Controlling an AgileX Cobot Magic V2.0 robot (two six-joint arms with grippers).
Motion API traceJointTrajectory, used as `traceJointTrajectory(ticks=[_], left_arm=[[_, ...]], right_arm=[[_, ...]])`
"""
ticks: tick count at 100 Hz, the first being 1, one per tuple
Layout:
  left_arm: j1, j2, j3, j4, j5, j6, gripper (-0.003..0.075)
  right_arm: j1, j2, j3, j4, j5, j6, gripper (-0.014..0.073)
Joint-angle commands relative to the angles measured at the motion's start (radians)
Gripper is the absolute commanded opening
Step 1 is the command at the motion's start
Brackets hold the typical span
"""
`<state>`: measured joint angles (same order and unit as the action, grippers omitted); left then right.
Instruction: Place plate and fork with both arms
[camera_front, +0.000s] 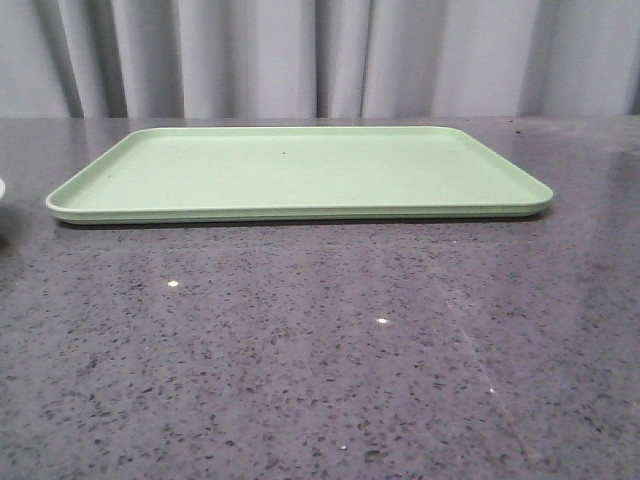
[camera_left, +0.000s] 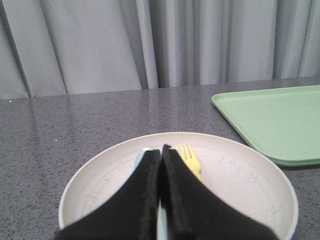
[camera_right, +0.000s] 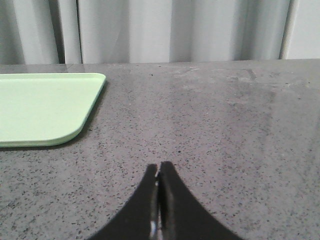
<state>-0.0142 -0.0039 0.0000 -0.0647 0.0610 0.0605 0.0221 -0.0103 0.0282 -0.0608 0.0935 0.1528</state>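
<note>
At the far left of the front view only a sliver of the plate (camera_front: 2, 190) is caught at the frame edge; the rest is cut off, and neither arm is seen there. In the left wrist view the plate (camera_left: 250, 175) is shown resting on the speckled grey surface (camera_left: 75, 125), just beside the corner of the green tray (camera_left: 275, 120) but apart from it. The left end effector (camera_left: 161, 150) is held over the plate with its fingers pressed together, nothing between them. Much of the plate's middle is hidden behind them. The fork (camera_left: 192, 160) lies in the plate, only its tines and part of its handle showing past the fingers. A pale blue edge (camera_left: 141, 155) peeks out on the other side; what it belongs to cannot be made out. Further right, the tray (camera_front: 300, 170) lies flat on the surface. In the right wrist view the right end effector (camera_right: 159, 170) is seen closed over bare surface, well apart from the tray's corner (camera_right: 50, 107).
</note>
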Motion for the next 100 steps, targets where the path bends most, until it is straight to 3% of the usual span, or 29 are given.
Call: traceJointTrajectory(ticks=[1, 82, 100], left_arm=[[0.001, -0.032, 0.013, -0.001, -0.087, -0.011, -0.0020], [0.001, -0.032, 0.011, -0.001, -0.120, -0.011, -0.0020], [0.001, -0.030, -0.057, -0.001, -0.072, -0.011, -0.0021]], right_arm=[[-0.006, -0.023, -0.006, -0.008, -0.080, -0.003, -0.0068], [-0.006, -0.023, -0.006, -0.008, -0.115, -0.003, -0.0068], [-0.006, -0.022, -0.041, -0.007, -0.106, -0.003, -0.0068]])
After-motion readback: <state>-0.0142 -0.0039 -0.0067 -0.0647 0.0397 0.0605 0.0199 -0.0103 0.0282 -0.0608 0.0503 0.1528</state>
